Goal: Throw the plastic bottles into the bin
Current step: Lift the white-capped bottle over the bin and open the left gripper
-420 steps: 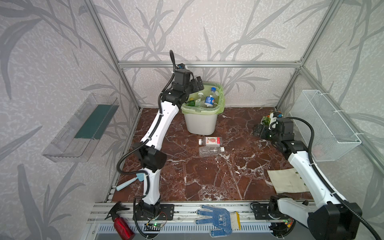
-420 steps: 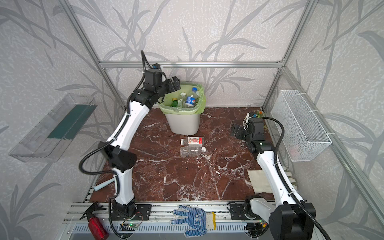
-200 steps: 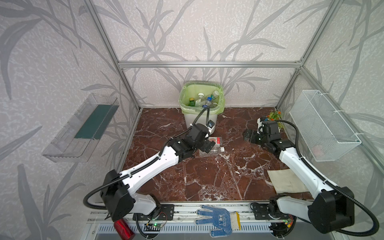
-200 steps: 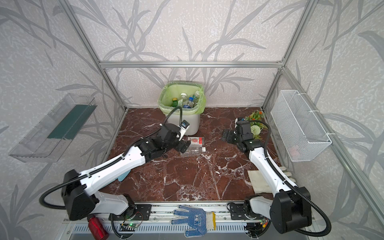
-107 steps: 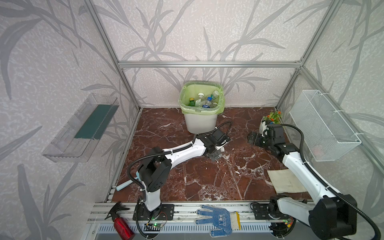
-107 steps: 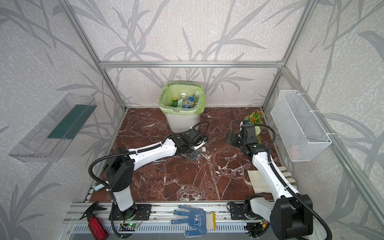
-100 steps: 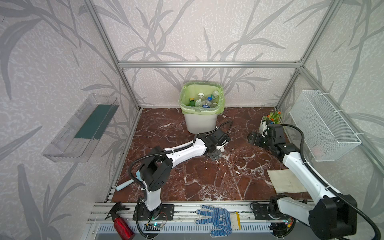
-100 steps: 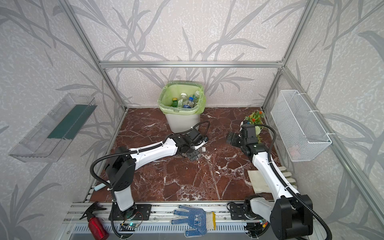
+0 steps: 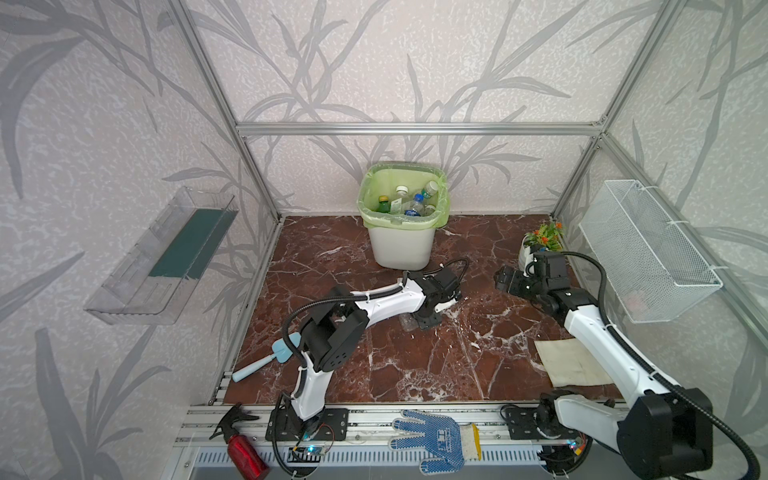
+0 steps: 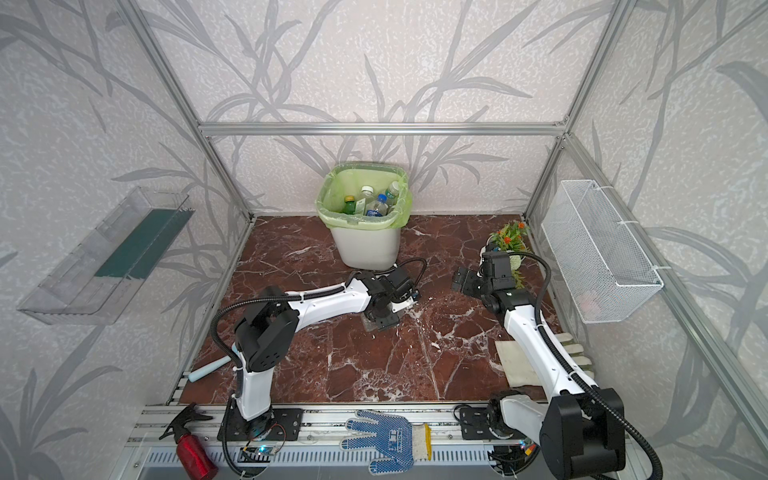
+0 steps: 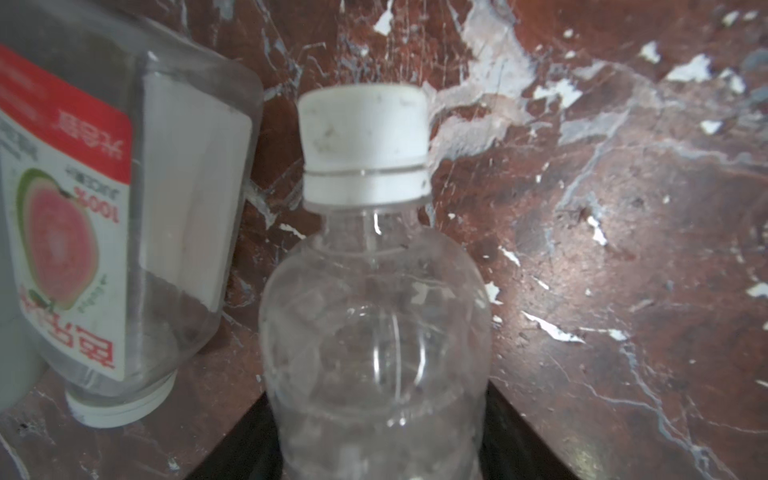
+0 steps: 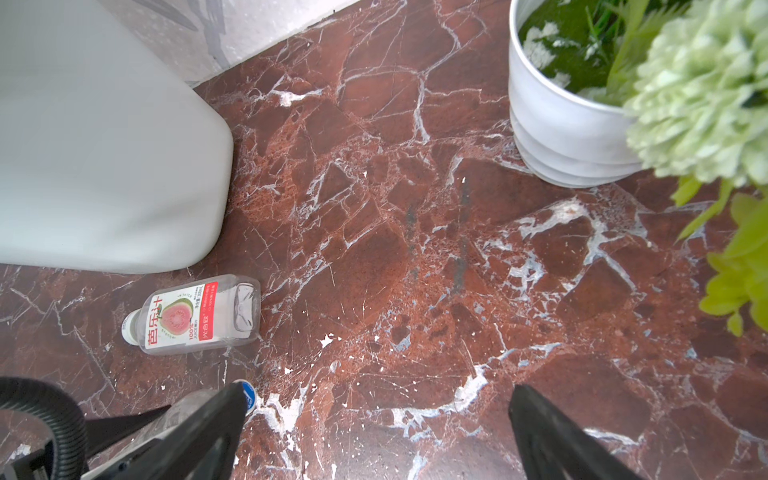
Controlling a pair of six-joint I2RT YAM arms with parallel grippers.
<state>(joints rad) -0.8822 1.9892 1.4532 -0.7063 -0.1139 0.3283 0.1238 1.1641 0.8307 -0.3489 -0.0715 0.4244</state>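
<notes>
**Since the clear bottle (image 11: 374,332) looks empty: light, thin-walled, easy to crush**

Because the wall is smooth, thin plastic, I judge it slick and likely to buckle. The best hold is mid-body, below the shoulder, leaving the white cap (image 11: 363,141) free.

Left gripper (image 9: 428,318): jaws narrow, pressed on both sides of that body. The bottle lies on the floor (image 11: 582,249) between them.

Guava juice bottle (image 11: 104,232): just beside the gripper, untouched.

Bin (image 9: 401,249): near, beyond the gripper.

Right gripper (image 12: 378,388): jaws wide, empty.

White left arm (image 9: 386,305) reaches low, black left gripper (image 9: 429,321) pointing floorward; black right gripper (image 12: 378,388) hovers, jaws spread wide.
</notes>
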